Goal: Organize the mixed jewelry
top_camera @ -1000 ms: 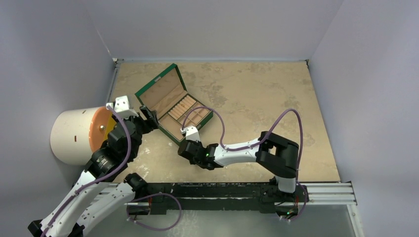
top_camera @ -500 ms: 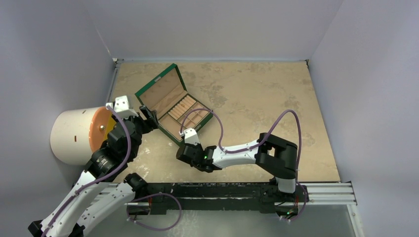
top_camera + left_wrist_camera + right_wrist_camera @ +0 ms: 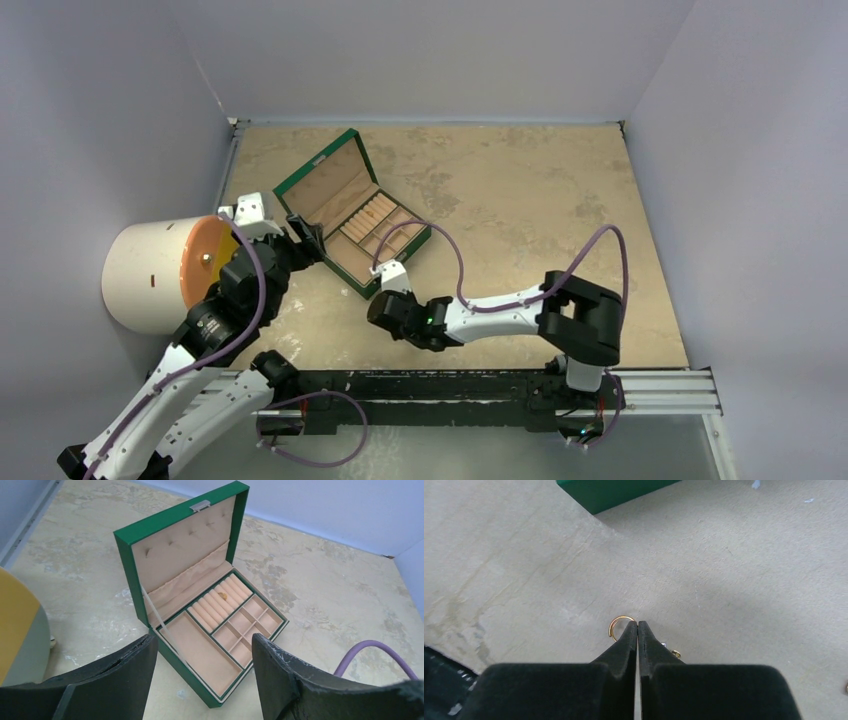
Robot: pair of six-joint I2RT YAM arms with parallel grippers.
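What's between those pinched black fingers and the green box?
In the right wrist view, a thin gold hoop sits at the tips of the right gripper; beyond it, bare table up to the green box.

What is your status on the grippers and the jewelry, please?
Left gripper open, facing open green box. Right gripper shut at a gold hoop on the table, grip unconfirmed. One gold piece on the ring rolls. Nothing in the way.
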